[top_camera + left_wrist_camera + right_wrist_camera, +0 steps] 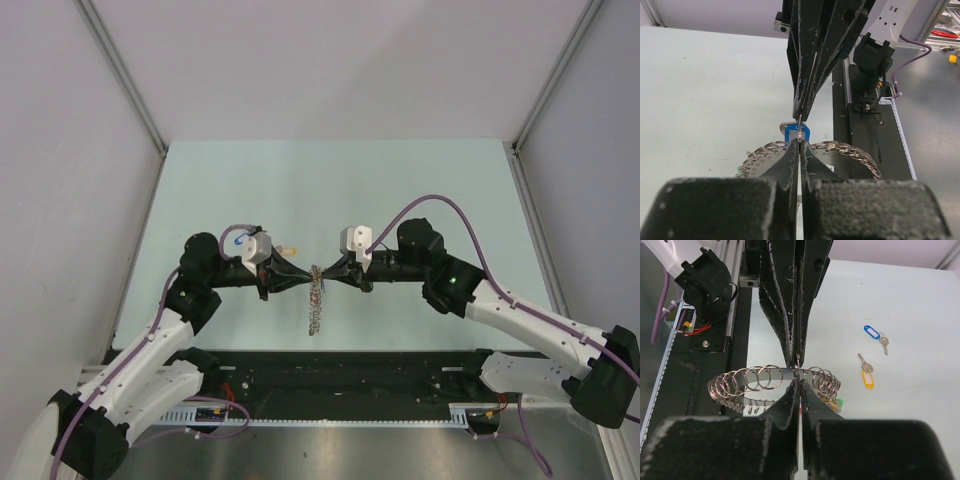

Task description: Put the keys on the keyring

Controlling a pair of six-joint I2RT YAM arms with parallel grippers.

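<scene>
Reaching in over the pale counter (pixel 400 190), my left arm (pixel 190 300) and right arm (pixel 500 305) meet nose to nose at the centre of the top view. The keyring (pixel 755 385) sits right at that meeting point. From above it shows edge-on as a thin strip running down toward the bottom of the frame. In both wrist views its coils fan out to either side of my fingertips.

My left gripper (pixel 799 148) has its jaws pressed together, and so does my right gripper (pixel 798 386). The two sets of tips face each other across the ring's rim, almost touching. A small wire loop sits between them, and I cannot tell which gripper pinches it.

A blue tag (pixel 790 136) shows just behind the tips in the left wrist view. A green tag (pixel 838 404) hangs at the ring's right side. Well apart from the ring, a blue-tagged key (pixel 873 332) and a yellow-tagged key (pixel 867 378) lie on the counter at the right of the right wrist view.
</scene>
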